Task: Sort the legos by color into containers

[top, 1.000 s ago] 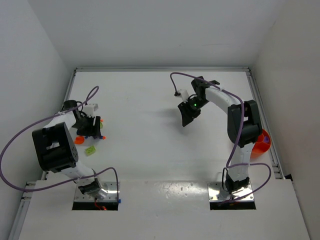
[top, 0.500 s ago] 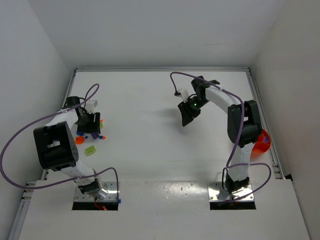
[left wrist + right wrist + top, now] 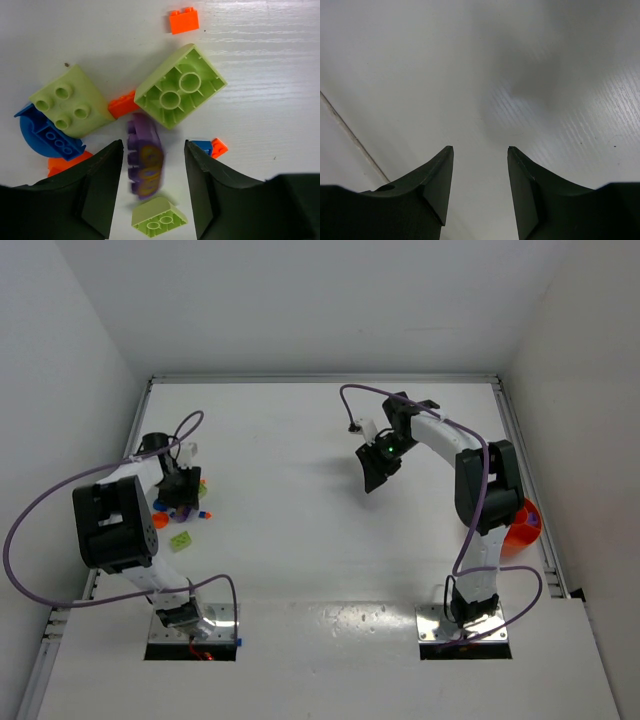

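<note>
the left gripper (image 3: pixel 152 149) is hovering over the legos (image 3: pixel 181 538) at 9 o'clock on the table (image 3: pixel 300 540). its fingers are standing spread on either side of a purple brick (image 3: pixel 145 170), not yet touching it. a lime brick (image 3: pixel 180 90) is lying upside down at its 1 o'clock and an orange brick (image 3: pixel 122 103) at 11. the purple piece is looking small, rigid, light and slick, so it is likely to skid; pinching its long flat sides seems best. the right gripper (image 3: pixel 480 150) is hanging spread and empty. the orange bowl (image 3: pixel 522 525) is sitting well apart at 4 o'clock.
</note>
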